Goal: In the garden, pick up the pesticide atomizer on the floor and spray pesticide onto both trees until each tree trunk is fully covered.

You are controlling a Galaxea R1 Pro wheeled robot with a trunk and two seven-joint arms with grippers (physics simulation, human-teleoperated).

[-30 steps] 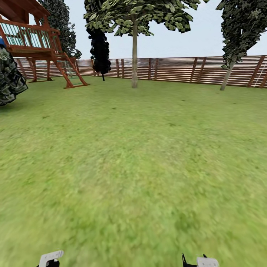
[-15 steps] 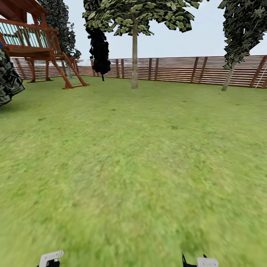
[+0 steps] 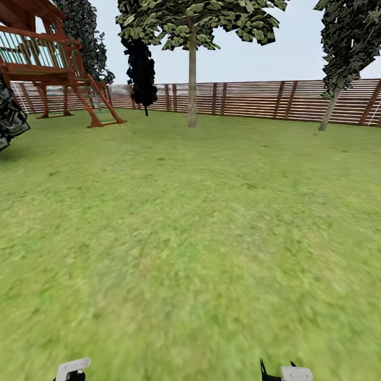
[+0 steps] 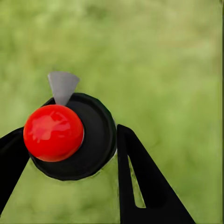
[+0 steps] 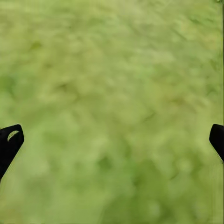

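Though unseen overhead, atomizer (image 4: pixel 70 136) in left gripper (image 4: pixel 70 154).

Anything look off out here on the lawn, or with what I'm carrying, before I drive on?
Nothing stands out. The black round atomizer with a red knob sits between the left pincer fingers, over green grass. The right pincer is open and empty. The pale-trunked tree stands upright before the intact brown slat fence.
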